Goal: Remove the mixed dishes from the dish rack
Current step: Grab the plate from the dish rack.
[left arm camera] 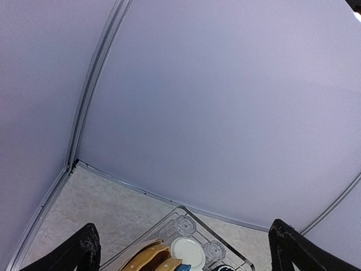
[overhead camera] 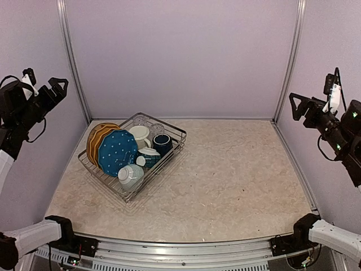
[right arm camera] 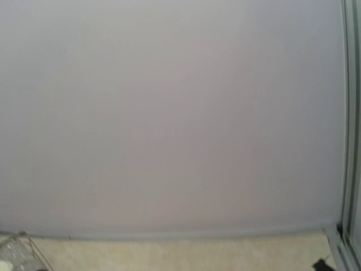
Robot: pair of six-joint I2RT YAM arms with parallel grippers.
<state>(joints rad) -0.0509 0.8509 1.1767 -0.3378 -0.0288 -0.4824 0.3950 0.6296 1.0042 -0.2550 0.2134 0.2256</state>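
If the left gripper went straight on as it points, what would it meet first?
Probably the back wall; the dish rack shows low between the fingers of the left gripper, below its path. Depth is unclear.

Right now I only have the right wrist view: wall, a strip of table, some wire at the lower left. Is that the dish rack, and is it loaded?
Observer: Yes. The dish rack holds a blue dotted plate upright beside the mustard plates.
Reviewer: Any mugs?
Observer: A navy mug sits at its right side, next to a cream mug.
Reviewer: Where are the arms?
Observer: The left end effector and right end effector hang high near the side walls, holding nothing.
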